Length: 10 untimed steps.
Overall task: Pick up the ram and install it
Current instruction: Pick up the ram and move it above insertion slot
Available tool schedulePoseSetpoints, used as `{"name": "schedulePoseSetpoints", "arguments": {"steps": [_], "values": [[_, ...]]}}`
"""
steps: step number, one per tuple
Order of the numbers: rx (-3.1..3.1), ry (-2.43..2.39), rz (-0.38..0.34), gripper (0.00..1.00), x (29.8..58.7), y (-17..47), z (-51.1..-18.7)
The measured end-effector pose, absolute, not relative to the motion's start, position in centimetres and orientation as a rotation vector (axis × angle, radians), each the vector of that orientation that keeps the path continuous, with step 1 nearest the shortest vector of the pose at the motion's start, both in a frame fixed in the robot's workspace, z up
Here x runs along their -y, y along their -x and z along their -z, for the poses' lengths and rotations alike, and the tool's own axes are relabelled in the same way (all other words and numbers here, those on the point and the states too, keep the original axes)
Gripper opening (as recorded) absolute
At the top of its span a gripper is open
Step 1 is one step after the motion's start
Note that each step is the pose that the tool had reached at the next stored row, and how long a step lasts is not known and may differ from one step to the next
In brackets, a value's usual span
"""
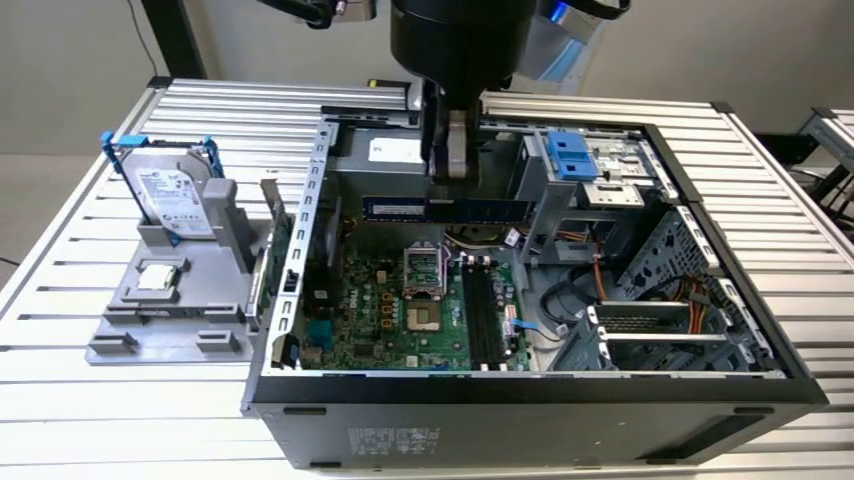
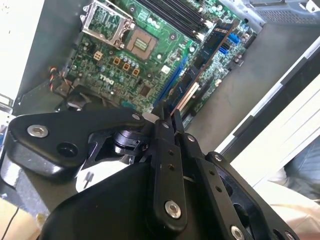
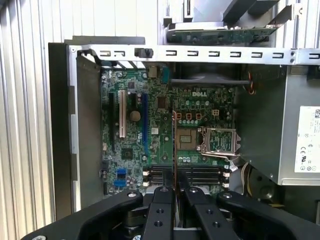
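Fingers [image 1: 454, 150]: pinched narrow on the ram [image 1: 400, 209], holding its upper long edge about mid-length.
Hard drive [image 1: 174, 195]: upright in a grey stand [image 1: 160, 300] on the table [image 1: 54, 300], at the exterior view's left, well apart from the work.
Ram's place: in the air, level, over the far part of the open case [image 1: 534, 392], above the motherboard [image 1: 380, 310].
Slots [image 1: 481, 315]: black strips just right of the socket [image 1: 423, 290]; the stick looks crosswise to them.
Doing it well: I'd judge it wants squaring to one slot, both ends level, with pressure straight down and no tilt.
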<state>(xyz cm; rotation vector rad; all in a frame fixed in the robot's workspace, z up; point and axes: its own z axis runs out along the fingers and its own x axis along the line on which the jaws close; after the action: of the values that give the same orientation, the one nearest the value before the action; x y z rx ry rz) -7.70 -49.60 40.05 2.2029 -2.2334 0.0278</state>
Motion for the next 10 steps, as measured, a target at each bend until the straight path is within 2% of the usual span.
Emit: {"name": "schedulePoseSetpoints", "arguments": {"steps": [10], "values": [[2.233,-2.203,-0.028,0.00,49.6,6.6,-40.0]]}}
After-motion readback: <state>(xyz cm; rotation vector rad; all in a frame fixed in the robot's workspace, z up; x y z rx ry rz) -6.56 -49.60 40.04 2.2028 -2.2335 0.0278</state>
